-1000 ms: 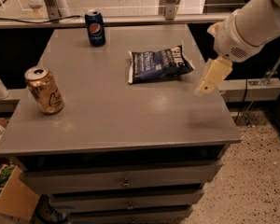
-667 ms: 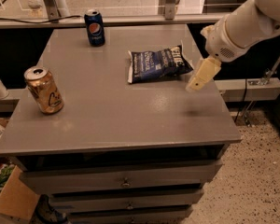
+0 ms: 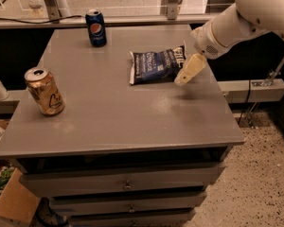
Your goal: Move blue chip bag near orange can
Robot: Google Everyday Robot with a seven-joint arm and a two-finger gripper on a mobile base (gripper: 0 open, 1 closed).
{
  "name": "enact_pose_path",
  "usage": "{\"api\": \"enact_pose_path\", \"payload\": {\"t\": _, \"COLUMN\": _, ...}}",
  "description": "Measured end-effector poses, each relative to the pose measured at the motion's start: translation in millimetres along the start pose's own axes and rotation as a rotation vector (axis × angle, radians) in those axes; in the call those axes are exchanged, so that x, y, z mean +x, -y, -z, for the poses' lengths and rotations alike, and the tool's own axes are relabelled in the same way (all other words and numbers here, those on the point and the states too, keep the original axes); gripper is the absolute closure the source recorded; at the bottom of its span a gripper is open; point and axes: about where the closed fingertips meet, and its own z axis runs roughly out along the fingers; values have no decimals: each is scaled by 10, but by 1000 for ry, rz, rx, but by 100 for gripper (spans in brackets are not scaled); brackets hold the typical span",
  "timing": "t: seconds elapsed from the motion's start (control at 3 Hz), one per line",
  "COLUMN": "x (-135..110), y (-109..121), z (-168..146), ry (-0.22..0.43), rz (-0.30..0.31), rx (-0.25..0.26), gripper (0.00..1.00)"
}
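Observation:
The blue chip bag lies flat on the grey table, right of its middle. The orange can stands upright near the table's left edge, far from the bag. My gripper hangs from the white arm that comes in from the upper right. Its pale tip is just off the bag's right end, low over the table.
A dark blue Pepsi can stands at the back of the table. The table has drawers below its front edge. A cardboard box lies on the floor at the lower left. A rail runs behind the table.
My gripper has moved left and slightly down, from beside the table's right edge to the bag's right end. The bag and both cans have not moved.

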Motion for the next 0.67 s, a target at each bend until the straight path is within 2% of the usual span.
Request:
{"api": "enact_pose_path", "payload": {"t": 0.33, "x": -56, "y": 67, "z": -246, "ry": 13, "rz": -6, "rx": -19, "gripper": 0}}
{"api": "enact_pose_path", "payload": {"t": 0.67, "x": -86, "y": 57, "z": -423, "ry": 14, "rz": 1, "rx": -35, "gripper": 17}}
